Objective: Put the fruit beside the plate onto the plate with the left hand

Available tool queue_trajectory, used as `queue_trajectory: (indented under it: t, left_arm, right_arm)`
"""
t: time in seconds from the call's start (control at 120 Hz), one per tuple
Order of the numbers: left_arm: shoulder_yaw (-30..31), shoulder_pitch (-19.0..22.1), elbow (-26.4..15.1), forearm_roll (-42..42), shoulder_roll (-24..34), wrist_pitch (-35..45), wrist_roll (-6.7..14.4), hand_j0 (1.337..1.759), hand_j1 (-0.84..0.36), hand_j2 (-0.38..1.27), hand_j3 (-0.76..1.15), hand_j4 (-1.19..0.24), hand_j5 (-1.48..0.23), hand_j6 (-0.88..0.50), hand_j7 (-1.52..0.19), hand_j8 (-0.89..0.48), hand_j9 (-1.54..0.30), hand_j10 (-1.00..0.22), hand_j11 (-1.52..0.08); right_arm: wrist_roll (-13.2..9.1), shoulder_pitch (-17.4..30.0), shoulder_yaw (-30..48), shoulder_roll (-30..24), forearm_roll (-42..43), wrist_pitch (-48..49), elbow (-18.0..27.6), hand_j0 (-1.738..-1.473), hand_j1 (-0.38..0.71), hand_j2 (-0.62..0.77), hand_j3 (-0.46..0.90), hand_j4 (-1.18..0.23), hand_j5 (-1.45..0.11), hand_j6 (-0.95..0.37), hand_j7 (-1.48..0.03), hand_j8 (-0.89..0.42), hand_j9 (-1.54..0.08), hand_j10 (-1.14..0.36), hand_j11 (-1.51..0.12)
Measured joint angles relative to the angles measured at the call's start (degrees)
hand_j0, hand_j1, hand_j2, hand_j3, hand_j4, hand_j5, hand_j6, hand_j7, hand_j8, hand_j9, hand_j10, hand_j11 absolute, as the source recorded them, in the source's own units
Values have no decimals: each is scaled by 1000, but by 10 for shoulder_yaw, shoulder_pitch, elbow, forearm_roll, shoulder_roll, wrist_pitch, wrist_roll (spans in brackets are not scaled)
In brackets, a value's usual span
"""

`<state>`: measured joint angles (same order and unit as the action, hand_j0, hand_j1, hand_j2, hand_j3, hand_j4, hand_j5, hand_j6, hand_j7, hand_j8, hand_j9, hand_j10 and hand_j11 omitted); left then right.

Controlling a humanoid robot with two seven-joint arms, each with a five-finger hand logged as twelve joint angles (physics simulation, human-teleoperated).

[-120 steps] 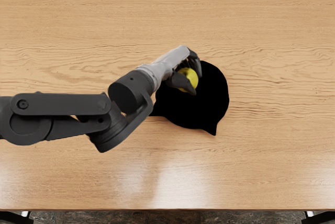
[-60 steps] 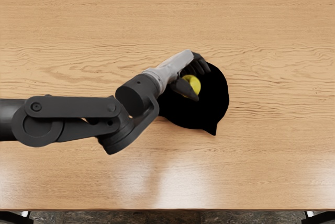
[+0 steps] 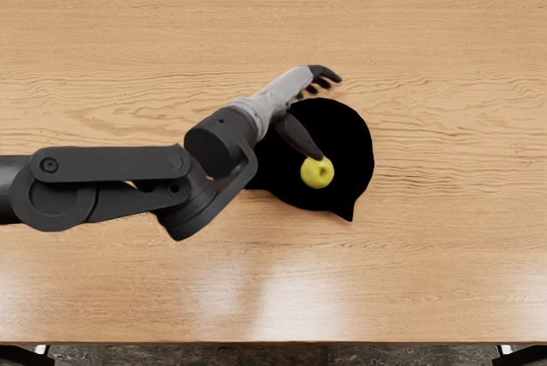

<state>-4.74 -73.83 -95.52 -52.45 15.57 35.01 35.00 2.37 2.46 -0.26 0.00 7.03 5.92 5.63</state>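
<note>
Left hand (image 3: pixel 301 92): hovering over the black plate's (image 3: pixel 346 139) rim, fingers spread — holding nothing.
Apple (image 3: pixel 317 172): sitting free on the plate.
Retreat: best rising straight up — keeping the thumb off the apple.

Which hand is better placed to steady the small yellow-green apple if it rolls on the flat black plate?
Left. The open left hand is over the black plate's far rim, its thumb ending right by the yellow-green apple. No right arm is in view.
</note>
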Motion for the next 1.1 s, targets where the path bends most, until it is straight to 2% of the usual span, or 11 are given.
queue_trajectory:
  t: [0.158,0.258,0.325,0.425,0.558,0.65,0.742,0.817,0.967,1.1]
  left_arm:
    - [-33,-1,-1,-1,23,-3,0,1658,35,61,0,-265,-345,-262,-344,-261,-344,-262,-344]
    - [-68,2,-1,1,53,-58,0,1658,41,57,0,-259,-336,-257,-336,-257,-336,-257,-336]
    - [-99,11,1,30,73,-126,0,1658,44,55,0,-256,-333,-255,-332,-255,-332,-255,-332]
    - [-158,29,17,118,103,-283,0,1658,47,53,0,-253,-329,-253,-329,-253,-329,-253,-329]
    - [-217,60,39,186,126,-463,0,1658,49,52,0,-251,-326,-251,-326,-251,-326,-251,-326]
    - [-266,102,77,230,136,-592,0,1658,50,52,0,-251,-325,-251,-325,-251,-325,-250,-325]
    - [-314,127,114,257,143,-655,0,1658,51,51,0,-250,-324,-250,-324,-250,-324,-250,-324]
    - [-340,140,167,281,147,-678,-4,1658,51,51,0,-250,-324,-250,-324,-250,-324,-250,-324]
    - [-380,168,300,304,143,-695,-43,1658,51,51,0,-249,-323,-250,-323,-249,-323,-249,-323]
    - [-423,198,398,310,140,-699,-57,1658,51,51,0,-249,-323,-249,-323,-249,-323,-249,-323]
  right_arm:
    - [0,0,0,0,0,0,0,-1658,-305,-7,0,-37,-47,-37,-47,-37,-47,-37,-47]
    - [0,0,0,0,0,0,0,-1658,-305,-7,0,-37,-48,-37,-47,-37,-48,-37,-48]
    - [0,0,0,0,0,0,0,-1658,-305,-7,0,-37,-48,-37,-48,-37,-48,-37,-48]
    - [0,0,0,0,0,0,0,-1658,-305,-7,0,-37,-48,-37,-47,-37,-47,-37,-47]
    - [0,0,0,0,0,0,0,-1658,-305,-7,0,-37,-48,-37,-47,-37,-48,-37,-48]
    - [0,0,0,0,0,0,0,-1658,-305,-7,0,-37,-47,-37,-47,-37,-47,-37,-47]
    - [0,0,0,0,0,0,0,-1658,-305,-7,0,-37,-47,-37,-47,-37,-47,-37,-47]
    - [0,0,0,0,0,0,0,-1658,-305,-7,0,-37,-47,-37,-47,-37,-47,-37,-47]
    - [0,0,0,0,0,0,0,-1658,-305,-7,0,-37,-47,-37,-47,-37,-47,-37,-47]
    - [0,0,0,0,0,0,0,-1658,-305,-7,0,-37,-47,-37,-47,-37,-47,-37,-47]
